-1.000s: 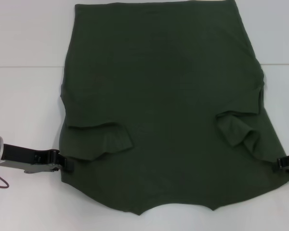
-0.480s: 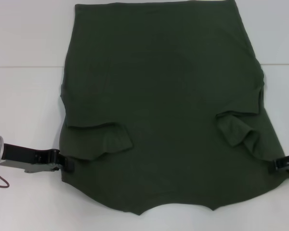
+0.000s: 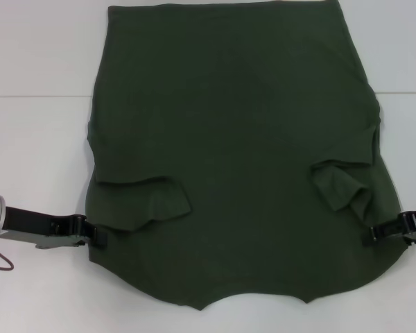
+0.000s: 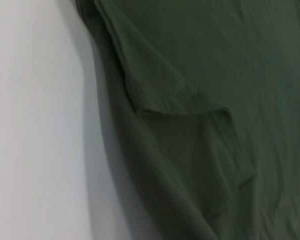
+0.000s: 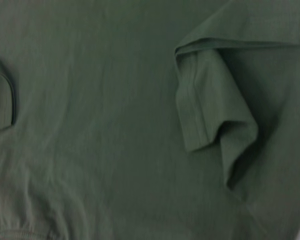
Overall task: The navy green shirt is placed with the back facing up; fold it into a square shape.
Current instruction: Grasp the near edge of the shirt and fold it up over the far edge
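I see the dark olive-green cotton shirt (image 3: 236, 152) spread flat on the white table (image 3: 35, 159), sleeves folded inward; left gripper (image 3: 97, 236) pinches a shoulder edge and right gripper (image 3: 371, 234) is open at the other.

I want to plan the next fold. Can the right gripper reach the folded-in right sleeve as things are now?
Probably yes. The right gripper is already over the dark olive green shirt edge, just beside the right sleeve, and nothing lies between them.
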